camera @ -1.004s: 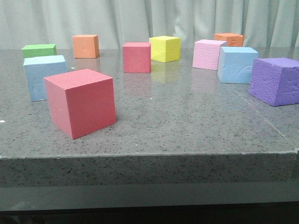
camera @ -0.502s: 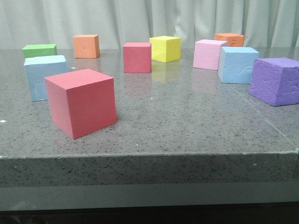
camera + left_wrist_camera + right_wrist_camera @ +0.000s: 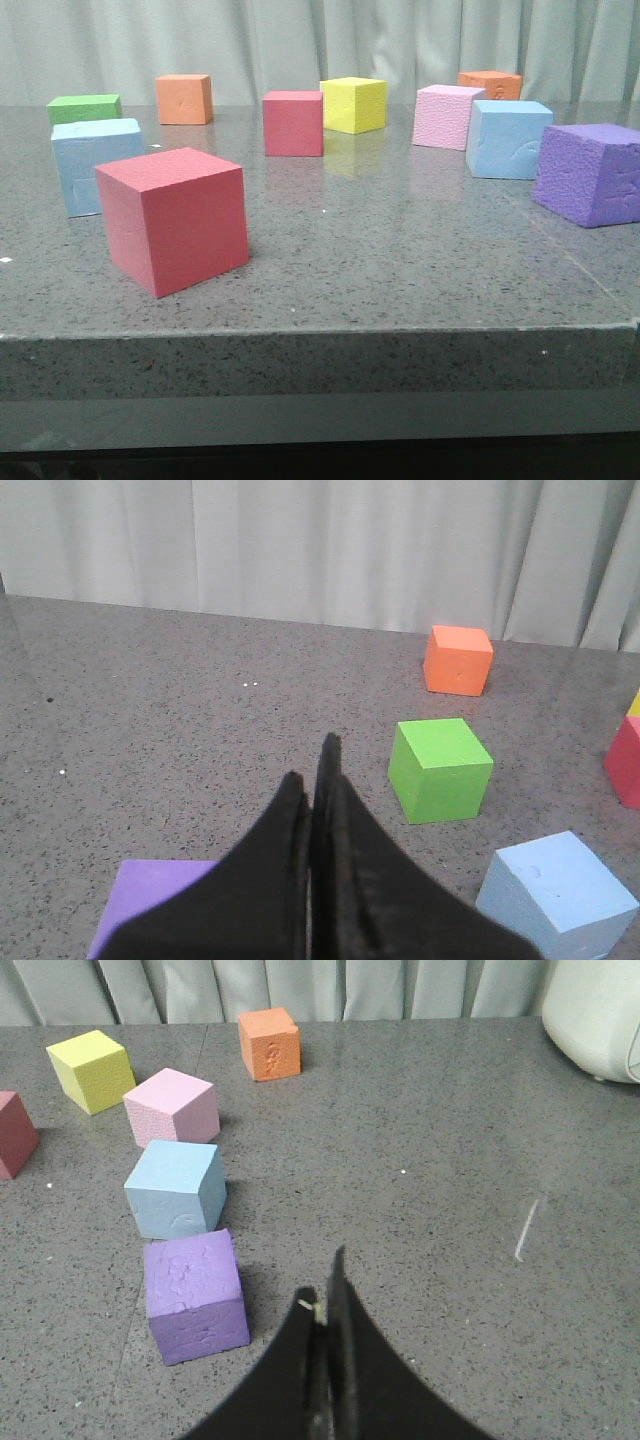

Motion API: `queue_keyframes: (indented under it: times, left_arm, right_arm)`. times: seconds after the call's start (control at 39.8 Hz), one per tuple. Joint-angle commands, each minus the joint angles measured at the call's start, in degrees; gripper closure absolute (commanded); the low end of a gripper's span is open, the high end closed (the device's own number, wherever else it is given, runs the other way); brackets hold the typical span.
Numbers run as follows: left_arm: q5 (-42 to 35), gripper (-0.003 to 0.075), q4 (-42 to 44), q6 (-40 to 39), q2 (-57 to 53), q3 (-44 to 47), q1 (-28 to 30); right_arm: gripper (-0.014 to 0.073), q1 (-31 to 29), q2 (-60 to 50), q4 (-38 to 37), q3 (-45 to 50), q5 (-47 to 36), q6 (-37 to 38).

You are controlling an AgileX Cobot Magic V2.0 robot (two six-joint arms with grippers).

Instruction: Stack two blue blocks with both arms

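You've got both light sky-blue foam cubes sitting apart on the grey speckled stone surface [image 3: 400,260]. One sky-blue cube [image 3: 92,165] is on the left, partly behind the big red foam cube [image 3: 172,219]. The other sky-blue cube [image 3: 508,139] is on the right, between the pink foam cube [image 3: 446,116] and the rough purple foam cube [image 3: 590,173]. Your left end effector [image 3: 310,785] and right end effector [image 3: 325,1295] both have their black fingers pressed together, holding nothing.
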Motion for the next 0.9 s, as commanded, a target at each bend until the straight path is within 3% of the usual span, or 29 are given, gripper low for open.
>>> queue_keyframes:
  times: [0.0, 0.38, 0.48, 0.6, 0.65, 0.75, 0.88]
  left_arm:
    - [-4.3, 0.0741, -0.6, -0.1, 0.3, -2.1, 0.1]
    - [-4.7, 0.074, -0.6, -0.1, 0.3, -2.1, 0.1]
    - [-4.7, 0.074, -0.6, -0.1, 0.3, -2.1, 0.1]
    - [-4.7, 0.0715, -0.6, -0.1, 0.3, -2.1, 0.1]
    - [-4.8, 0.0671, -0.6, -0.1, 0.3, -2.1, 0.1]
    - [-5.0, 0.0495, -0.6, -0.1, 0.3, -2.1, 0.1]
    - [-5.0, 0.0169, -0.6, -0.1, 0.3, -2.1, 0.1]
  right_arm:
    - [0.0654, -0.3, 0.6, -0.7, -2.1, -4.8, -0.3]
    - [0.0625, -0.3, 0.6, -0.7, -2.1, -5.0, -0.3]
    - [0.0577, -0.3, 0.6, -0.7, -2.1, -5.1, -0.3]
    - [0.045, -0.3, 0.6, -0.7, -2.1, -5.5, -0.3]
    - [0.0389, -0.3, 0.6, -0.7, -2.1, -5.6, -0.3]
    - [0.0248, -0.3, 0.6, -0.7, -2.1, -5.8, -0.3]
    - [0.0106, -0.3, 0.6, -0.7, -2.1, -5.8, -0.3]
